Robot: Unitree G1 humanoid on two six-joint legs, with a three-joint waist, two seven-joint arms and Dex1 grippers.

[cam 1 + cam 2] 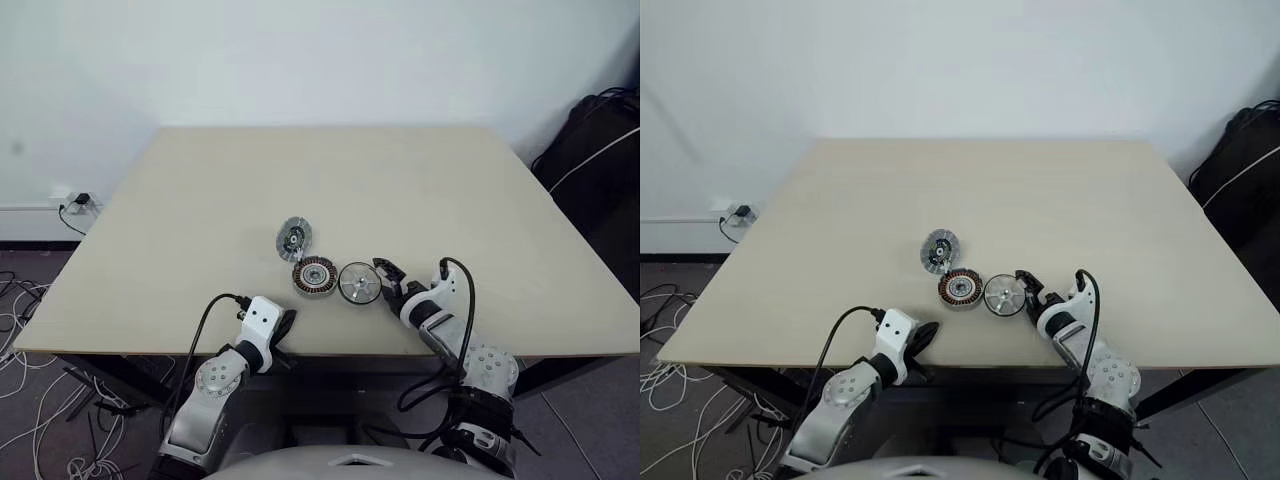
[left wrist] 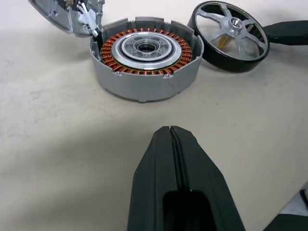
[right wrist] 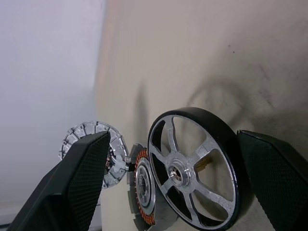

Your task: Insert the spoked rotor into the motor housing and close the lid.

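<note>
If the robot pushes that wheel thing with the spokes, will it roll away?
Probably not. The spoked rotor lies tilted on the table, and a push would likely slide it toward the motor housing right beside it. It looks stiff, like metal, so it shouldn't bend. Its smooth dark rim may be slippery for the open right claw around it.

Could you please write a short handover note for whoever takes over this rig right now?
Left gripper: shut, empty, near the table's front edge, short of the motor housing.
Right gripper: jaws open, straddling the spoked rotor, no grip visible.
Rotor lies on the table, right beside the housing. Lid lies just behind the housing.
Done: nothing inserted.
Left: grasp rotor, seat it in the housing, close the lid.
</note>
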